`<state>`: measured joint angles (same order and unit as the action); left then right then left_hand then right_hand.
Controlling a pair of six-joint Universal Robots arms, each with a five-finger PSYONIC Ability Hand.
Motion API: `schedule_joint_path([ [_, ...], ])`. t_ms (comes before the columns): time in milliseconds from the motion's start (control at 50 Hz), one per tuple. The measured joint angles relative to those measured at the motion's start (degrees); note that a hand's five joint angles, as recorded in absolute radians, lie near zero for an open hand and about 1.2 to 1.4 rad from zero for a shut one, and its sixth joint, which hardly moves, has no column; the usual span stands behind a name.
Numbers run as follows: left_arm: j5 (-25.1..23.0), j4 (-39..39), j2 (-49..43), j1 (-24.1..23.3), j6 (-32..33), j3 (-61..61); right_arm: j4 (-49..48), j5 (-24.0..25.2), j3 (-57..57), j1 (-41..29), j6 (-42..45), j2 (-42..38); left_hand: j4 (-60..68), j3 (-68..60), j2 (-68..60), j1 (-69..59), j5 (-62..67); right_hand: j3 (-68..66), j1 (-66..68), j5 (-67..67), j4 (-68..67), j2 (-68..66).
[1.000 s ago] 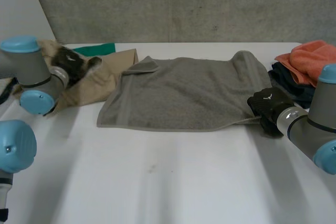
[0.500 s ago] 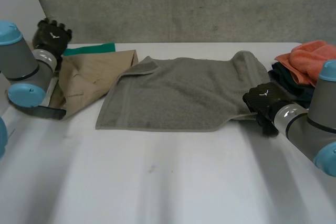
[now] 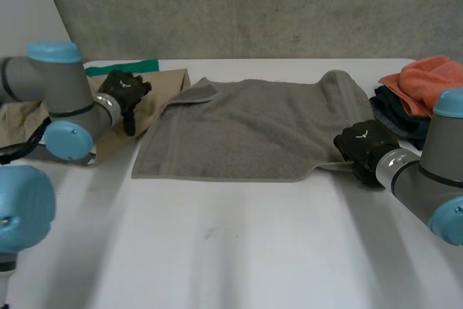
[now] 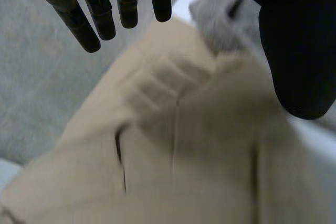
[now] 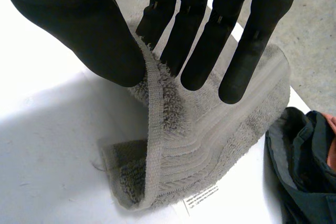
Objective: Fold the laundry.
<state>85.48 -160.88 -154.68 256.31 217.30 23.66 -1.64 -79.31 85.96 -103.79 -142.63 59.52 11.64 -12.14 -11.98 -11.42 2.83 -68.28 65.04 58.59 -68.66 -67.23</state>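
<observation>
Left hand point(image 3: 124, 90) lowered over tan cloth point(image 3: 165, 83); right hand point(image 3: 362, 144) pinches towel point(image 3: 253, 128).

A white table point(image 3: 239, 251) stands before a grey concrete wall point(image 3: 253, 5) (mottled, faintly streaked), which rises just behind the table's far edge.

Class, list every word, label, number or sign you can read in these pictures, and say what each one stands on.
On the towel, a sewn label at its edge: printed lines, too small to read.
On the back of the right hand, a white mark: a small logo, no legible letters.
On the back of the left hand, a white mark: also unreadable.
No other text.
</observation>
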Motion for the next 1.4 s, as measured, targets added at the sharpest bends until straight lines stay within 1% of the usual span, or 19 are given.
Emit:
schedule_joint_path([
  [40,2.3,0.6,-3.3,0.4,2.5,-3.8,0.0,0.0,-0.1,0.2,0.2,-0.2,2.6,-2.4,-2.4,-3.3,2.2,0.0,0.0,0.0,0.0,0.0],
  [120,6.3,0.1,-8.4,1.7,8.2,-9.6,0.0,0.1,-0.4,0.4,0.5,-0.4,43.8,-44.1,-44.6,-48.5,41.2,0.0,0.0,0.0,0.0,0.0],
  [140,6.9,-0.2,-9.1,1.9,9.3,-10.5,0.0,0.1,-0.4,0.5,0.5,-0.5,43.8,-44.1,-44.6,-48.5,41.2,0.0,0.0,0.0,0.0,0.0],
  [160,7.8,-0.8,-10.1,2.3,10.8,-11.6,0.0,0.1,-0.5,0.5,0.5,-0.5,51.3,-51.1,-51.8,-54.1,49.0,0.0,0.0,0.0,0.0,0.0],
  [180,8.9,-1.9,-11.1,2.9,12.8,-13.0,0.0,0.1,-0.6,0.6,0.5,-0.5,55.6,-54.7,-55.7,-55.0,52.4,0.0,0.0,0.0,0.0,0.0],
  [300,15.0,-9.1,-14.5,6.6,22.7,-17.7,0.1,0.2,-0.8,0.6,0.5,-0.2,56.1,-55.1,-56.3,-55.0,52.4,0.0,0.0,0.0,0.0,0.0],
  [420,17.7,-13.2,-13.3,8.1,26.0,-16.9,0.3,0.3,-0.8,0.2,0.3,0.3,56.1,-55.1,-56.3,-55.0,52.4,0.0,0.0,0.0,0.0,0.0],
  [500,16.8,-14.1,-8.7,7.5,22.4,-11.1,0.5,0.3,-0.8,-0.4,0.0,1.4,51.3,-50.3,-50.8,-50.7,49.7,0.0,0.0,0.0,0.0,0.0],
  [520,16.3,-14.3,-7.2,7.3,21.0,-9.2,0.6,0.3,-0.8,-0.5,-0.1,1.9,28.6,-28.7,-27.7,-26.0,27.9,0.0,0.0,0.0,0.0,0.0],
  [540,15.3,-14.7,-5.0,6.9,19.1,-6.3,0.7,0.3,-0.8,-0.8,-0.3,2.4,16.1,-16.9,-16.8,-13.8,15.6,0.0,0.0,0.0,0.0,0.0],
  [600,12.6,-15.4,0.6,6.0,14.9,0.8,1.4,0.3,-1.1,-1.4,-1.0,4.5,0.6,-2.1,-1.8,-0.5,0.8,0.0,0.0,0.0,0.0,0.0],
  [620,11.8,-15.6,2.3,5.8,13.9,2.9,1.6,0.3,-1.3,-1.6,-1.2,5.0,-0.3,-0.6,-0.5,0.0,0.0,0.0,0.0,0.0,0.0,0.0],
  [840,5.5,-11.9,21.9,2.2,4.0,27.0,9.5,1.3,-10.1,-6.8,-5.7,14.6,-0.4,0.0,0.1,0.0,0.0,0.0,0.0,0.0,0.0,0.0],
  [1020,2.0,-7.3,30.7,-4.5,-10.8,41.6,22.8,0.3,-24.1,-11.8,-6.8,17.8,-0.3,0.0,0.1,0.0,0.0,0.0,0.0,0.0,0.0,0.0],
  [1160,3.8,-7.0,28.9,-11.8,-21.0,45.3,29.3,-2.4,-31.9,-15.9,-8.1,18.0,-0.3,0.0,0.1,0.0,0.0,0.0,0.0,0.0,0.0,0.0],
  [1300,10.0,-7.5,23.4,-18.0,-26.0,43.0,30.7,-6.1,-35.7,-19.5,-8.4,18.1,-0.3,-0.1,0.1,-0.2,0.0,0.0,0.0,0.0,0.0,0.0],
  [1360,14.4,-8.5,20.6,-19.6,-26.6,40.6,30.7,-7.6,-36.5,-20.5,-8.5,18.4,16.8,-16.2,-17.3,-19.9,15.8,0.0,0.0,0.0,0.0,0.0],
  [1380,16.1,-9.1,19.8,-19.8,-26.6,39.6,30.7,-8.0,-36.6,-20.6,-8.5,18.5,29.4,-28.7,-28.9,-34.2,28.1,0.0,0.0,0.0,0.0,0.0],
  [1400,16.8,-9.4,19.4,-19.9,-26.6,39.2,30.7,-8.2,-36.6,-20.7,-8.5,18.6,34.6,-35.1,-35.5,-40.2,33.1,0.0,0.0,0.0,0.0,0.0],
])
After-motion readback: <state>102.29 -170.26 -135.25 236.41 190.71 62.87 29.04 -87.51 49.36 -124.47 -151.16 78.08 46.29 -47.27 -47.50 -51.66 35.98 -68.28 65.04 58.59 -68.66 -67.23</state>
